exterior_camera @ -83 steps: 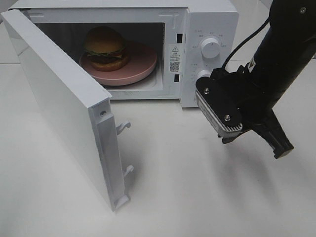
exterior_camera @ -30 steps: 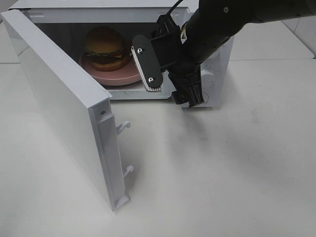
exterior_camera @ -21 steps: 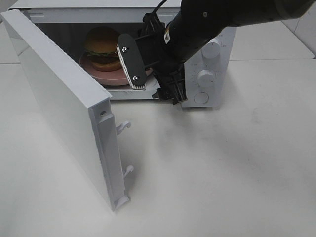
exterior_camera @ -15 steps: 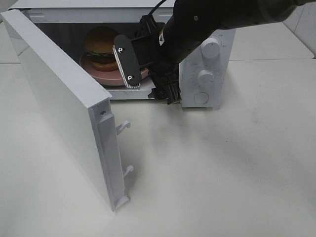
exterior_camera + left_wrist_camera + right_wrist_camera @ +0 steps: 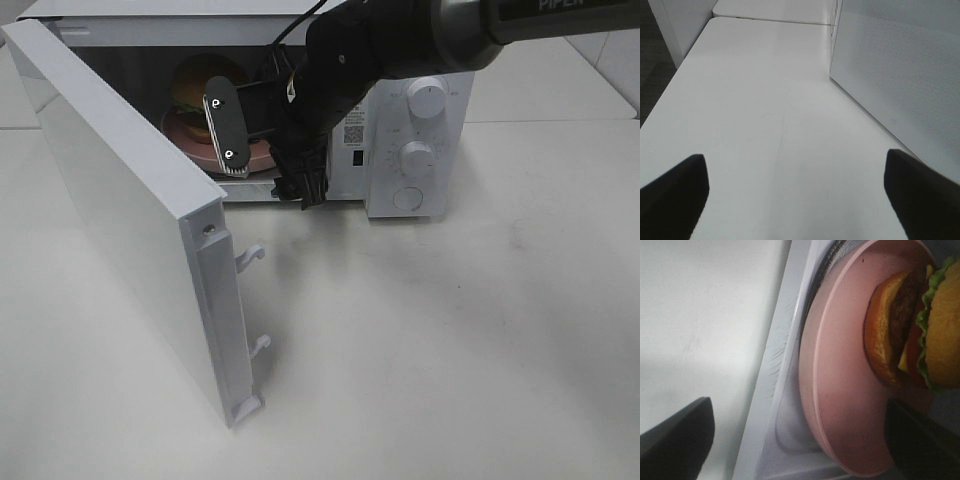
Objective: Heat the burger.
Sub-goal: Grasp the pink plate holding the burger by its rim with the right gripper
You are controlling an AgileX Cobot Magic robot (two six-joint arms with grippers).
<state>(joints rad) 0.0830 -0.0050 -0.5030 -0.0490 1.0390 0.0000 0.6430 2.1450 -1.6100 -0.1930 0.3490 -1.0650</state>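
Observation:
The burger sits on a round pink plate inside the open microwave, partly hidden by my right arm. My right gripper hangs at the front of the cavity opening, just outside the sill. In the right wrist view the burger shows bun, lettuce and patty on the pink plate. The right gripper is open with nothing between its fingers. My left gripper is open over bare table, holding nothing.
The microwave door stands swung wide to the left, its latch hooks pointing toward the table's middle. Two knobs and a button are on the control panel. A white perforated panel stands beside the left gripper.
My right arm has swung left from the control panel to the cavity opening, now covering part of the burger and plate. The door and burger have not moved.

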